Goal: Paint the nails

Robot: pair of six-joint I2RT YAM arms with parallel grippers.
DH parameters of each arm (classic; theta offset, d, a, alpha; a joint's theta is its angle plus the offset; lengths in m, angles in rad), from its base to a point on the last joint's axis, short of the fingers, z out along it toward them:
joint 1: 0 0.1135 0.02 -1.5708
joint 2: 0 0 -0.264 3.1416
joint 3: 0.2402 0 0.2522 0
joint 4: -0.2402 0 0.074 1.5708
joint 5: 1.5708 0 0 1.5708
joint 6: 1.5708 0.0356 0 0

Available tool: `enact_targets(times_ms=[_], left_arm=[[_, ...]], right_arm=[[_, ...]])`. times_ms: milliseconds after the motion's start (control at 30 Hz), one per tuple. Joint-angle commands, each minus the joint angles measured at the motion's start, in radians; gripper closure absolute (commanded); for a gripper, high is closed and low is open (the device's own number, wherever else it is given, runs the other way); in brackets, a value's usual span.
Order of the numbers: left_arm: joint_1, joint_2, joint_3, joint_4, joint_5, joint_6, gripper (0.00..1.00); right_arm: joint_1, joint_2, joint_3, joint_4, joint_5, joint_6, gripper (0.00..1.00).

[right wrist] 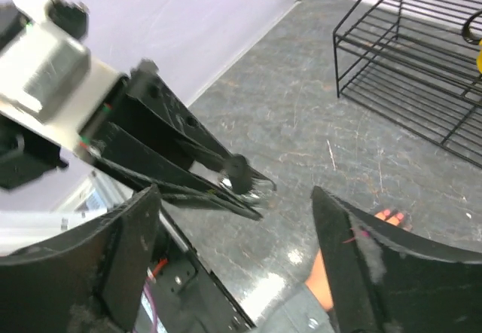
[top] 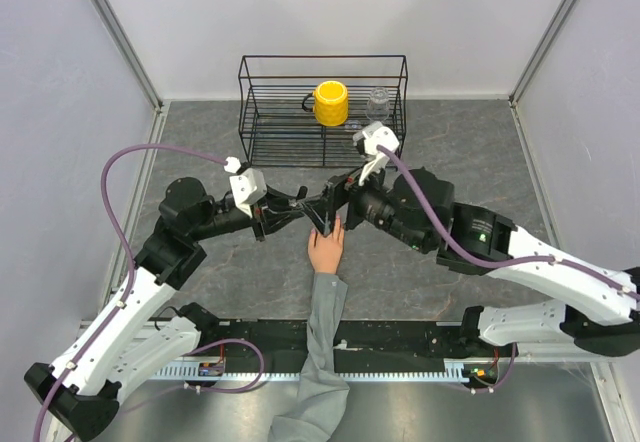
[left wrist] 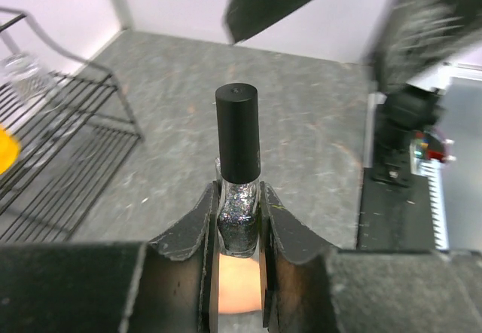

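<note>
Pinching, in the left gripper (left wrist: pixel 239 224), a small glass bottle of silver glitter polish with black cylindrical cap (left wrist: pixel 238 133), readable only from the left wrist. Holding the right gripper (right wrist: pixel 235 197) spread wide just right of it. Lying just near of both, overhead: peach mannequin hand (top: pixel 326 250) in grey fabric sleeve (top: pixel 322 352). Showing reddish nails (right wrist: pixel 392 215) from the right wrist and overhead.

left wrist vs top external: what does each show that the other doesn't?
Left wrist only: a glitter polish bottle with a black cap, upright, clamped in the left claw.
Top external only: the mannequin hand in outline, its grey sleeve, and both arms.
Both: the wire rack, the glass jar, the grey table, and at least a peach patch of the hand.
</note>
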Motion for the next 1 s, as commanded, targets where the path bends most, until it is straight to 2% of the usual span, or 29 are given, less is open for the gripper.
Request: enact_targets(times_ms=[0, 33, 100, 167, 233, 433, 467, 533, 567, 633, 667, 700, 733, 767, 800, 833, 867, 933, 967], left_arm=[[0.001, -0.007, 0.034, -0.010, -0.103, 0.050, 0.98], [0.001, -0.010, 0.033, -0.009, -0.101, 0.050, 0.98], [0.001, -0.012, 0.033, -0.010, -0.107, 0.050, 0.98], [0.001, -0.015, 0.033, -0.010, -0.107, 0.048, 0.98], [0.001, -0.018, 0.030, -0.004, -0.104, 0.047, 0.98], [0.001, -0.020, 0.031, 0.002, -0.078, 0.042, 0.98], [0.001, -0.021, 0.031, 0.002, -0.055, 0.041, 0.98], [0.001, -0.020, 0.031, 0.014, -0.002, 0.038, 0.98], [0.001, -0.016, 0.033, 0.022, 0.099, 0.035, 0.98], [0.001, -0.016, 0.030, 0.074, 0.230, 0.009, 0.98], [0.001, -0.019, 0.017, 0.118, 0.370, -0.010, 0.98], [0.001, -0.026, 0.007, 0.155, 0.435, -0.034, 0.98], [0.001, -0.029, -0.006, 0.269, 0.503, -0.113, 0.98], [0.001, -0.029, -0.030, 0.330, 0.629, -0.161, 0.98], [-0.001, -0.023, -0.042, 0.393, 0.676, -0.213, 0.98], [-0.004, -0.018, -0.052, 0.462, 0.712, -0.308, 0.98], [-0.010, -0.012, -0.059, 0.515, 0.757, -0.332, 0.98], [-0.013, -0.001, -0.056, 0.516, 0.769, -0.337, 0.98], [-0.013, 0.000, -0.056, 0.504, 0.754, -0.330, 0.98]], right_arm=[[0.068, 0.097, 0.115, -0.053, 0.285, 0.039, 0.16], [0.082, 0.135, 0.148, -0.069, 0.326, 0.036, 0.19], [0.109, 0.168, 0.176, -0.081, 0.371, 0.036, 0.33], [0.122, 0.203, 0.198, -0.087, 0.402, 0.034, 0.40], [0.128, 0.226, 0.209, -0.087, 0.414, 0.036, 0.42], [0.130, 0.238, 0.209, -0.087, 0.397, 0.031, 0.68], [0.130, 0.237, 0.207, -0.086, 0.387, 0.016, 0.78], [0.131, 0.218, 0.192, -0.075, 0.353, -0.012, 0.89], [0.130, 0.208, 0.181, -0.067, 0.344, -0.044, 1.00], [0.127, 0.157, 0.129, -0.024, 0.272, -0.102, 1.00], [0.116, 0.139, 0.111, -0.011, 0.227, -0.131, 1.00], [0.105, 0.098, 0.069, 0.005, 0.077, -0.195, 1.00], [0.091, 0.076, 0.043, 0.044, -0.025, -0.231, 1.00], [0.056, 0.054, 0.019, 0.063, -0.177, -0.274, 1.00], [0.038, 0.025, -0.029, 0.089, -0.454, -0.336, 1.00], [0.016, 0.018, -0.046, 0.095, -0.605, -0.361, 1.00], [-0.020, 0.019, -0.057, 0.097, -0.715, -0.378, 1.00], [-0.048, 0.045, -0.061, 0.095, -0.890, -0.386, 1.00], [-0.067, 0.057, -0.052, 0.095, -0.908, -0.388, 1.00]])
